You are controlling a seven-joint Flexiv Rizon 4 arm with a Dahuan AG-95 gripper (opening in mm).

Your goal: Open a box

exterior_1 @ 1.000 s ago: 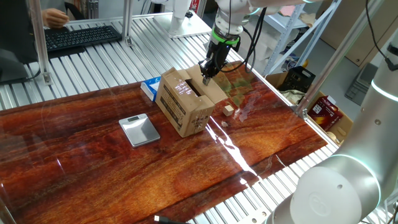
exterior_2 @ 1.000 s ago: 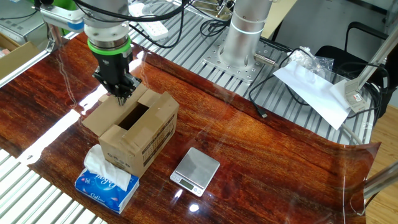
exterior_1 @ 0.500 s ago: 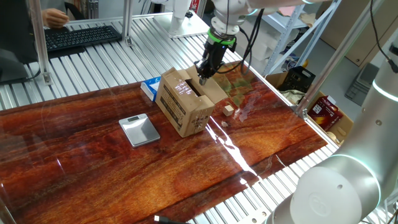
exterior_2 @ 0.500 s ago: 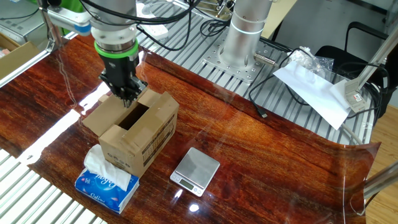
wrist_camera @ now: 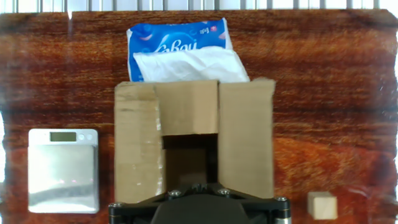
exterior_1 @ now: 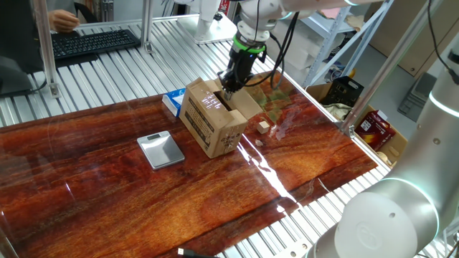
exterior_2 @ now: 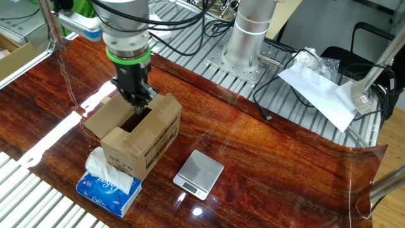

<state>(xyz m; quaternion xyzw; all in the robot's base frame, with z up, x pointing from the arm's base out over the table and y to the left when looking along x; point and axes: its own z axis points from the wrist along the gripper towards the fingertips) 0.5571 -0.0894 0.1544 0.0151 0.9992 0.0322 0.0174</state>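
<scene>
On the table [exterior_1: 301,179], the box [exterior_1: 213,117] stands between the tissue packet [exterior_2: 107,183] and the arm's base, one of its long flaps spread. Fold the remaining flaps outward with slow sideways strokes, avoiding downward pressure. The end effector [exterior_2: 138,106] is fully closed, holds nothing, and hangs at the box's opening.

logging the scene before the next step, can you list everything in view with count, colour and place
box: 1, brown cardboard, mid table, top partly open
tissue packet: 1, blue and white, right against the box's end
scale: 1, silver, flat on the table beside the box
wooden cube: 1, pale, on the table on the box's other side
table: 1, dark red-brown wood grain
keyboard: 1, black, beyond the table
white sheet and plastic bag: by the table's far corner
pincer: 1, black, shut, at the box's opening
</scene>
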